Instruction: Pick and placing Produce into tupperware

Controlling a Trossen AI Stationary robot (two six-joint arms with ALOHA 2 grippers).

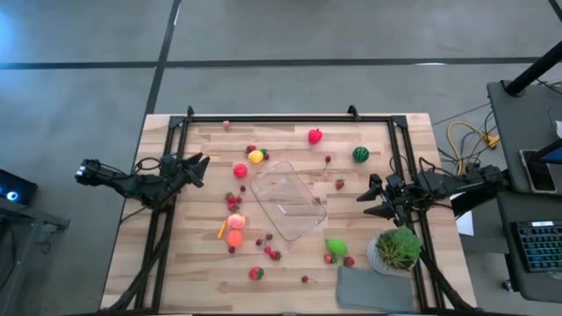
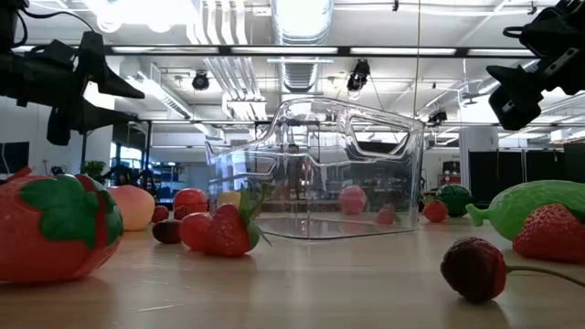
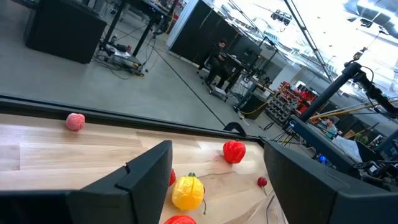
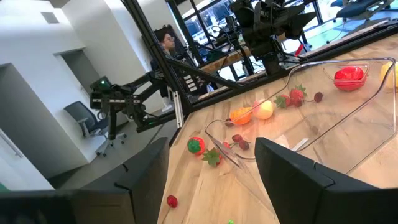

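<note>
Landmark: tupperware (image 1: 289,209), a clear tub lying empty in the middle of the worktop (image 1: 193,272), its long axis running diagonally from the far-left corner of the worktop toward the near-right one.
Nearest produce: red, pink and orange pieces (image 1: 234,230) crowd just beside the tub's left side; a yellow piece (image 1: 255,156) sits off its far-left corner.
Left tool (image 1: 195,167): held above the worktop to the left of the tub, fingers parted, nothing between them; the yellow piece and red piece (image 1: 240,170) lie between it and the tub.
Right tool (image 1: 373,198): above the worktop to the right of the tub, fingers parted, carrying nothing; only a few pieces lie on that side.
Judgement: left arm is better placed; its carry into the tub would be short, rightward.
</note>
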